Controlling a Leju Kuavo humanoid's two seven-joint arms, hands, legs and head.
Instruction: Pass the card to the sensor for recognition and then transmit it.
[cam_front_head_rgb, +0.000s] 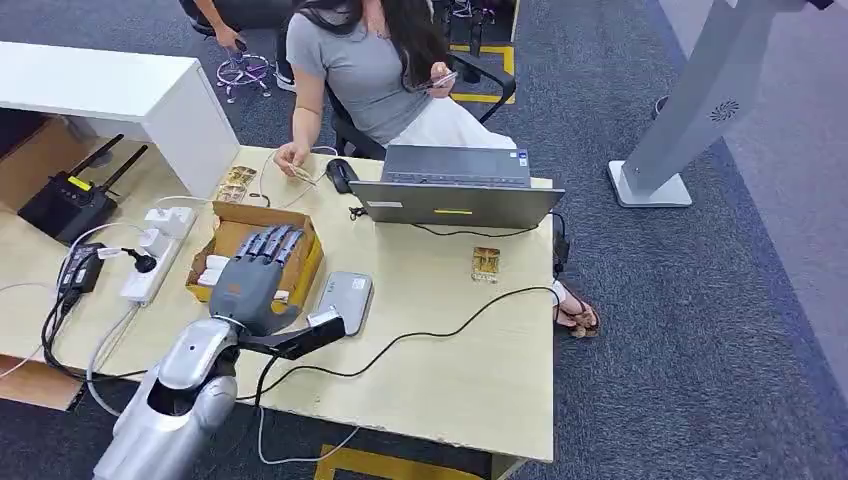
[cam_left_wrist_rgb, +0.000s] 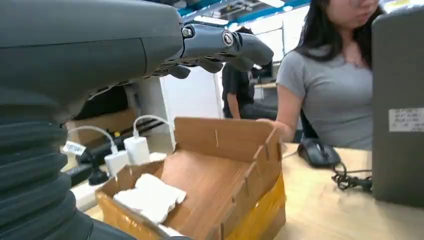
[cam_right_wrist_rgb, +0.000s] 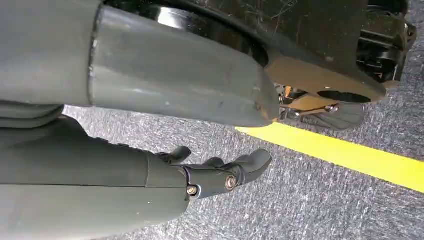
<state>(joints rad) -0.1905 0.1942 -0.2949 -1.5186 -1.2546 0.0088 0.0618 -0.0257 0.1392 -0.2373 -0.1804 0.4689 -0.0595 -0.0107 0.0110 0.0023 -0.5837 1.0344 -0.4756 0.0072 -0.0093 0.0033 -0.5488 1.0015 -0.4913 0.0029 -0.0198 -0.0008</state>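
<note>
Left hand (cam_front_head_rgb: 258, 280) hovers flat over the box (cam_front_head_rgb: 305, 262), lower left of centre in the head view, fingers spread and extended, holding nothing. Looks staged for a reach down into the box, not a grasp yet. Left wrist view confirms it: fingers (cam_left_wrist_rgb: 225, 45) stretched out above the open box, crumpled white wads (cam_left_wrist_rgb: 150, 197) lying loose on the box floor, untouched. So the card is not picked up. Sensor (cam_front_head_rgb: 345, 300), the grey slab, sits just right of the box, touching or almost; short hop from pick to scan, probably why it's parked there. Right hand (cam_right_wrist_rgb: 220, 175) hangs by the floor, fingers loosely out, nothing in it, near the yellow line (cam_right_wrist_rgb: 350, 157). Further out: laptop (cam_front_head_rgb: 455, 190) at upper centre, person (cam_front_head_rgb: 370, 60) seated behind it with a hand on the desk (cam_front_head_rgb: 480, 380), likely the receiver for the handover. Power strip (cam_front_head_rgb: 160, 250) left of box.
</note>
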